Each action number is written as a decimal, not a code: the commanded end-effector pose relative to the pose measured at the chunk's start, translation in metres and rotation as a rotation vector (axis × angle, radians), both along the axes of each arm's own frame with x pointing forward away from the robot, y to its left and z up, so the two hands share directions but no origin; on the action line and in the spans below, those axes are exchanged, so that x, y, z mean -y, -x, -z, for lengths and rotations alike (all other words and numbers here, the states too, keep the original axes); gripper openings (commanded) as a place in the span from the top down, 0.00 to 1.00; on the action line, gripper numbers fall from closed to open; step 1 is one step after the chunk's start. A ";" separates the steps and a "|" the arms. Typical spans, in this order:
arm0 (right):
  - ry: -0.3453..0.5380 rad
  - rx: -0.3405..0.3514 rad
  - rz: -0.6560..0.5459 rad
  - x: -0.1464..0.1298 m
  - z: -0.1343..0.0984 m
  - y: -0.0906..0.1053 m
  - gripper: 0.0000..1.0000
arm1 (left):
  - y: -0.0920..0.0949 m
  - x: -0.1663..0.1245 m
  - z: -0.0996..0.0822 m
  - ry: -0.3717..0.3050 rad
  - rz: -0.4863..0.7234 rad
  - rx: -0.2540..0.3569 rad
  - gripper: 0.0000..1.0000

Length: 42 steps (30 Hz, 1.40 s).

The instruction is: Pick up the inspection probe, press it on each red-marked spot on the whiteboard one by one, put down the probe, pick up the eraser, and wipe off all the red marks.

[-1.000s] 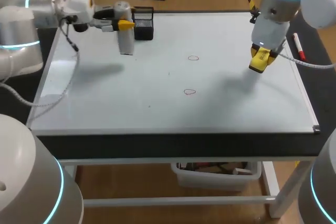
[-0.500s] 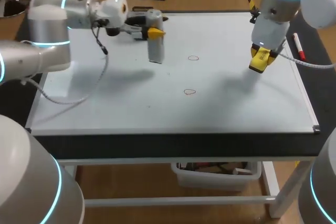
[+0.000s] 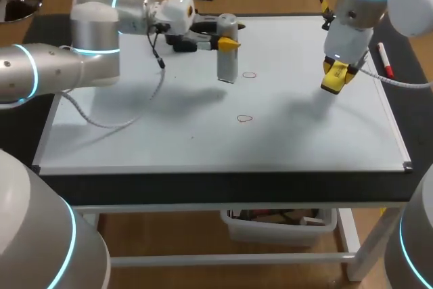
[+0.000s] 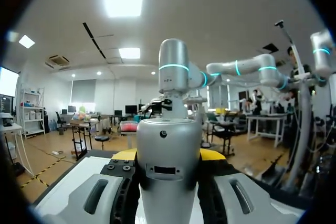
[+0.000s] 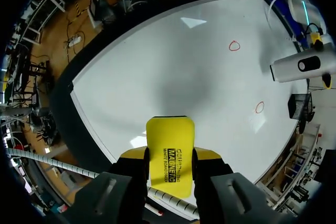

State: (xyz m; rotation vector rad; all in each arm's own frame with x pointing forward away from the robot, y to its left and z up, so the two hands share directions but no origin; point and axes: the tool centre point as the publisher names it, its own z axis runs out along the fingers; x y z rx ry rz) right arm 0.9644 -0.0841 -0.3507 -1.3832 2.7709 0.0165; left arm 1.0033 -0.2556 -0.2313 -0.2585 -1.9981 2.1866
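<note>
Probe (image 3: 228,59) stands upright, pinched between the yellow tips of the left tool (image 3: 227,43), just beside the farther red mark (image 3: 249,74) on the whiteboard (image 3: 304,140); right tool (image 3: 336,80) clamps the eraser (image 5: 169,156) above the board's right side

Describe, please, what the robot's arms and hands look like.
The left arm and right arm are rounded silver-grey tubes with glowing cyan rings, each trailing a grey cable. The left hand and right hand are grey and black, tipped bright yellow.
</note>
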 end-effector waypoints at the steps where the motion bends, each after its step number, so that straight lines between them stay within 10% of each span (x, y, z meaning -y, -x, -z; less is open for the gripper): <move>1: 0.002 -0.001 -0.002 0.001 0.000 -0.001 1.00 | -0.009 0.016 0.005 0.010 0.008 -0.003 1.00; 42: 0.002 -0.001 -0.002 0.001 0.000 -0.001 1.00 | -0.060 0.061 0.032 0.010 -0.107 -0.016 1.00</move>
